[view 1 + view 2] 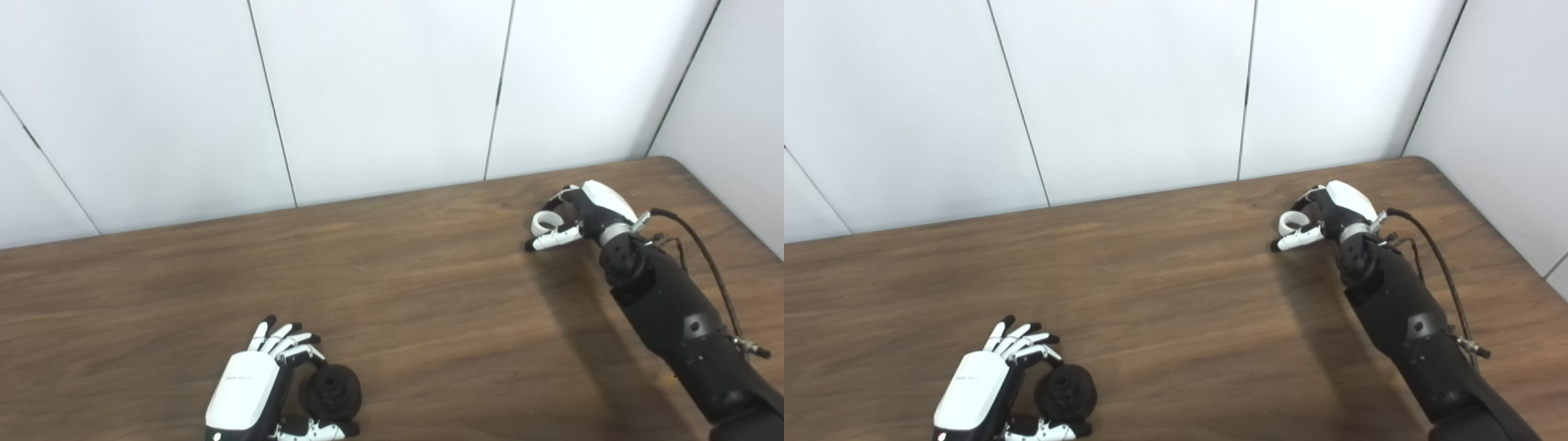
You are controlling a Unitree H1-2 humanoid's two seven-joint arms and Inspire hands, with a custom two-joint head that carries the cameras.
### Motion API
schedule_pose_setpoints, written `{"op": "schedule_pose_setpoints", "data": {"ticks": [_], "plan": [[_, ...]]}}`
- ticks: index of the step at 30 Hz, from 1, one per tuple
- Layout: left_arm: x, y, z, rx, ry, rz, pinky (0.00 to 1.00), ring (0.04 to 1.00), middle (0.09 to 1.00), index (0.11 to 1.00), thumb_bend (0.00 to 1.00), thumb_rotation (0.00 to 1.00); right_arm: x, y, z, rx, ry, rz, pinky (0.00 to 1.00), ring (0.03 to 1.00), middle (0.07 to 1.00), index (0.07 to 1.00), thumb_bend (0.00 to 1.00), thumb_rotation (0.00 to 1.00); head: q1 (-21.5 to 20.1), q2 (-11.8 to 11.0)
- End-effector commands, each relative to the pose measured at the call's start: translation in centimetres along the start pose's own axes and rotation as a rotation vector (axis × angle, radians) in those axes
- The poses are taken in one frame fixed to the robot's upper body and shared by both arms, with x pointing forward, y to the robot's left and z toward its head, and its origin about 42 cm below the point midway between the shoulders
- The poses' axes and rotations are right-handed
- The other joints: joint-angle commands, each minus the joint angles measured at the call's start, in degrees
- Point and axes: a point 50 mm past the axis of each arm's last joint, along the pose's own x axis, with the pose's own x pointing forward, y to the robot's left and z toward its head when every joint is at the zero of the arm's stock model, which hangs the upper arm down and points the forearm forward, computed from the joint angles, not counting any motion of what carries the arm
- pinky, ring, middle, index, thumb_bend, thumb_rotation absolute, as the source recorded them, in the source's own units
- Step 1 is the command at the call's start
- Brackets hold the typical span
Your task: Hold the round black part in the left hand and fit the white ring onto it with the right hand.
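The round black part (332, 392) lies on the wooden table (429, 306) near the front left. My left hand (257, 386) rests beside it on its left, fingers spread past its far side and thumb under its near side, not closed on it. My right hand (582, 217) is at the far right of the table, with its fingers curled over the white ring (545, 222) and its thumb under it. The ring stands tilted in that grip. Both also show in the right eye view: the black part (1067, 391) and the ring (1291, 222).
White wall panels (380, 92) stand along the table's far edge and on the right side. A black cable (704, 257) runs along my right forearm. The table's rounded far right corner (667, 162) is close behind the right hand.
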Motion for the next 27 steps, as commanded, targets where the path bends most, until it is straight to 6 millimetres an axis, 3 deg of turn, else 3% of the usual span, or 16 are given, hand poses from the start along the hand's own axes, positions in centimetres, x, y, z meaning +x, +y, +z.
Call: {"op": "schedule_pose_setpoints", "data": {"ticks": [1, 27], "plan": [[-2.16, -1.62, -1.00, 0.020, 0.063, -0.097, 1.00, 0.886, 0.775, 0.482, 0.52, 0.05, 0.40, -3.05, 0.90, -0.006, -0.039, -0.076, 1.00, 1.000, 0.946, 0.684, 0.84, 0.31, 0.01, 0.08], [-2.27, -1.52, -1.17, 0.022, 0.064, -0.096, 1.00, 0.883, 0.771, 0.482, 0.52, 0.05, 0.46, -3.22, 0.60, -0.016, -0.027, -0.084, 1.00, 1.000, 0.934, 0.668, 0.83, 0.30, -0.43, 0.73]]}}
